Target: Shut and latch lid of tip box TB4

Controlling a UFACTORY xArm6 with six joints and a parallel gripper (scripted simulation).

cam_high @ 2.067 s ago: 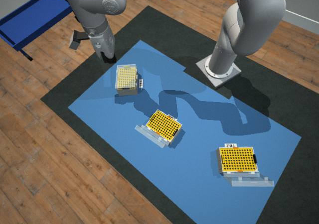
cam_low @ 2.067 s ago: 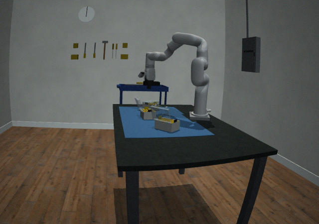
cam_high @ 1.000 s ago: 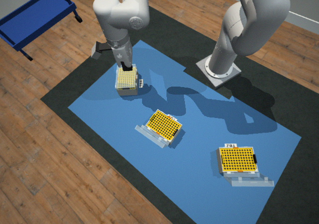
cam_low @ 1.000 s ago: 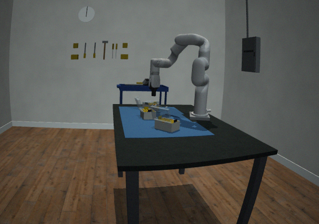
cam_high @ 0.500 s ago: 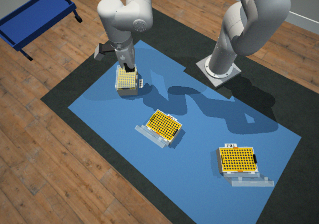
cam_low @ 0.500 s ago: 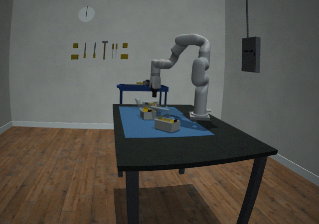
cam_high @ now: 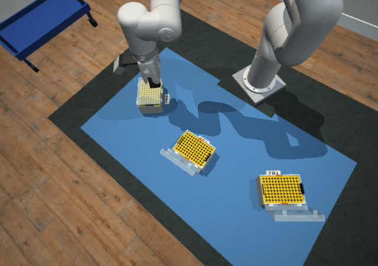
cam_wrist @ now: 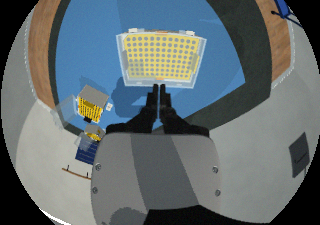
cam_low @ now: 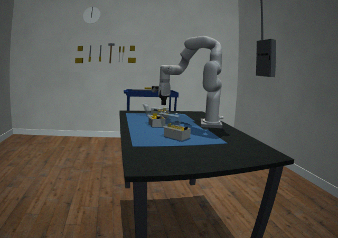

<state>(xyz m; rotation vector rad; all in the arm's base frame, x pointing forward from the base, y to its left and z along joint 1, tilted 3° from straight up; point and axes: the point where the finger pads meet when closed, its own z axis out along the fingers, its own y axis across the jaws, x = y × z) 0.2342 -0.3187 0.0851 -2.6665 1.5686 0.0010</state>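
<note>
Three grey tip boxes with yellow inserts stand on the blue mat. The far-left box (cam_high: 149,97) has its clear lid down over the insert. A small label (cam_high: 166,98) beside it is too small to read. My gripper (cam_high: 154,84) is shut and empty, pointing down just above this box. In the wrist view the fingertips sit at the middle of the near long edge of the lidded box (cam_wrist: 160,59); I cannot tell whether they touch it. The middle box (cam_high: 194,148) and the right box (cam_high: 282,190) have lids standing open, leaning back.
The arm's base plate (cam_high: 259,84) stands on the black bench beyond the mat's far edge. A blue cart (cam_high: 36,22) stands on the wood floor at the far left. The open lids (cam_high: 178,161) (cam_high: 294,214) lean back behind their boxes.
</note>
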